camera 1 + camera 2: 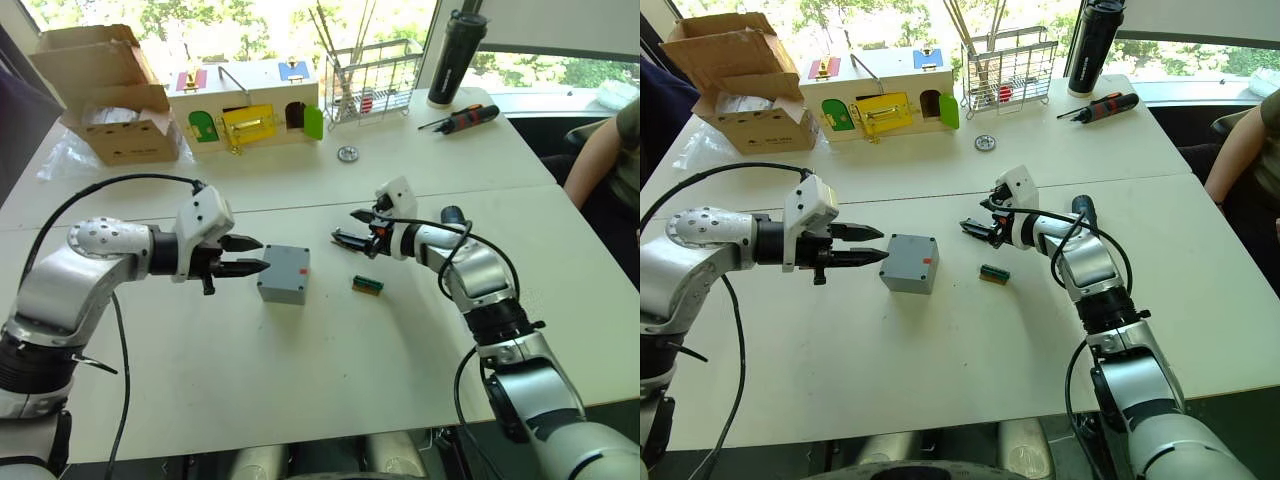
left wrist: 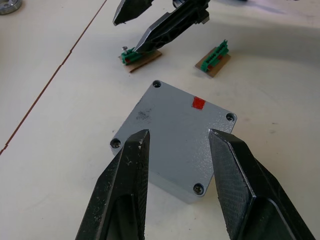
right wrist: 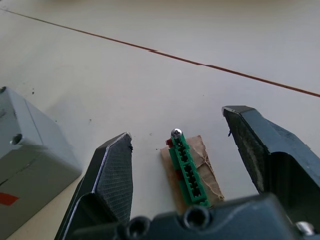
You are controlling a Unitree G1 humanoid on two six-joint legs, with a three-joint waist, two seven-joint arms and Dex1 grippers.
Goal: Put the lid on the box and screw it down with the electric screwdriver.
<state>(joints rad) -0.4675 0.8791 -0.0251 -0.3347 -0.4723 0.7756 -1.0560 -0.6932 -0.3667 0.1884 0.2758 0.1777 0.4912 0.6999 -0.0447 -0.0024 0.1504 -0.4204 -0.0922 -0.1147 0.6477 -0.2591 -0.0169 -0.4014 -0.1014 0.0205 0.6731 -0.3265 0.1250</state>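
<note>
White table (image 1: 300, 400), grey box (image 1: 284, 273), wrist-view green connector (image 3: 188, 170) between open right pincer (image 3: 200, 160)

A seated person (image 1: 612, 150) is cut off by the frame's right edge, only an arm and part of the body showing. The box (image 3: 27, 165) runs off the right wrist view's edge. The small round metal piece (image 1: 347, 153) is too small to identify.
</note>
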